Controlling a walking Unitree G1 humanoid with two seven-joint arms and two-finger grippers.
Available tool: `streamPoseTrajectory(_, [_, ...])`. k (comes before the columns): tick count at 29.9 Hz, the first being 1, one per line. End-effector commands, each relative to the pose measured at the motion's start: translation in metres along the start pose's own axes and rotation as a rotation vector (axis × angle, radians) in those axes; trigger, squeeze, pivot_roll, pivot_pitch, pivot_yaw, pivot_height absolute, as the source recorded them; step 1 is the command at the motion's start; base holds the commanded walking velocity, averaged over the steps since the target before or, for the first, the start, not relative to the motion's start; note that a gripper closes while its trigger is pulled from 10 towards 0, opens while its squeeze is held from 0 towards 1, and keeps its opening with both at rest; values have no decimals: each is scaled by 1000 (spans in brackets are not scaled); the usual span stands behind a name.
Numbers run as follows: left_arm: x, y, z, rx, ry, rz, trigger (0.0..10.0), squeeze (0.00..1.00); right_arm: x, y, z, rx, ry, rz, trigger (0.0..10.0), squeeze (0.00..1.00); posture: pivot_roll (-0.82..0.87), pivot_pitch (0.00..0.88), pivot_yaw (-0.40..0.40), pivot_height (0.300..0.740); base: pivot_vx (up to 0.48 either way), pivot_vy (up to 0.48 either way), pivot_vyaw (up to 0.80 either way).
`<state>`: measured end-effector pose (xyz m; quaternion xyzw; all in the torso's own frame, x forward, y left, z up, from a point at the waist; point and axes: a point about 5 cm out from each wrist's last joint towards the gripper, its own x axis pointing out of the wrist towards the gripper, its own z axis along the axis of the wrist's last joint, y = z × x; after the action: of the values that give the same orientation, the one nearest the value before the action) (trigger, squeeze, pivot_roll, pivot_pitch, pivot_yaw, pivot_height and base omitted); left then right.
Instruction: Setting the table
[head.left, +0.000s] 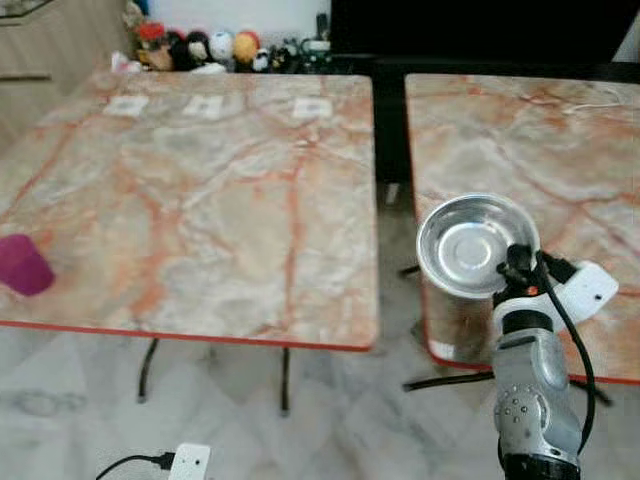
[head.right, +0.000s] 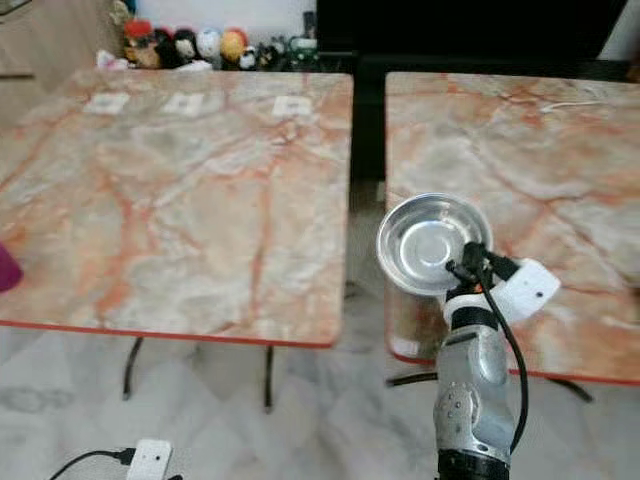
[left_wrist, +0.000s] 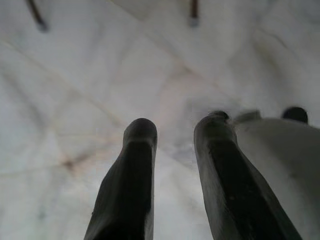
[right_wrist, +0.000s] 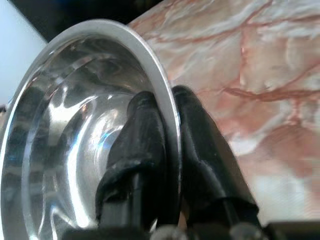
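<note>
The steel bowl (head.left: 477, 243) is held up in the air over the near left corner of the right-hand table (head.left: 560, 150), tilted so that its shiny hollow faces the head camera. The right gripper (right_wrist: 167, 117) grasps it by the rim: in the right wrist view one black finger lies inside the bowl and the other outside, with the thin metal edge pinched between them. The silver right arm (head.left: 535, 400) rises from the lower edge of the head views, a black cable looping along it beside a white wrist housing (head.left: 585, 290).

The left gripper (left_wrist: 175, 145) points down at a pale marbled floor (left_wrist: 75, 100); its two black fingers stand apart with nothing between them, so it is released.

The right-hand table has an orange-veined marble top with a red edge. Across a narrow gap stands the left-hand table (head.left: 200, 200) of the same pattern. A magenta cup (head.left: 22, 265) stands near that table's near left edge. Three small white cards (head.left: 205, 105) lie in a row along its far side. Beyond the far edge a row of small toy figures (head.left: 200, 47) stands against the wall. Above the floor is the left arm's white wrist housing (head.left: 188, 461) with a black cord
</note>
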<state>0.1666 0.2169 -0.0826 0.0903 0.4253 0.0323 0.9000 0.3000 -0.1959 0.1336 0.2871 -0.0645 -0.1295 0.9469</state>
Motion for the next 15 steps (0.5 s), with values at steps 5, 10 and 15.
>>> streamPoseTrajectory(5, [-1,2,-6,14,23,1,10000,0,2,0,10,-7,-43,-5,10000,0,-24,124,-7,740,0,-458,0])
streamPoseTrajectory(10, [-1,2,-5,17,21,0,10000,0,3,-2,12,-12,-56,-19,10000,0,-25,122,-7,740,0,-458,0])
streamPoseTrajectory(15, [-1,2,-5,17,20,1,10000,0,3,-2,15,-15,-68,-23,10000,0,-26,124,-5,740,0,-431,0])
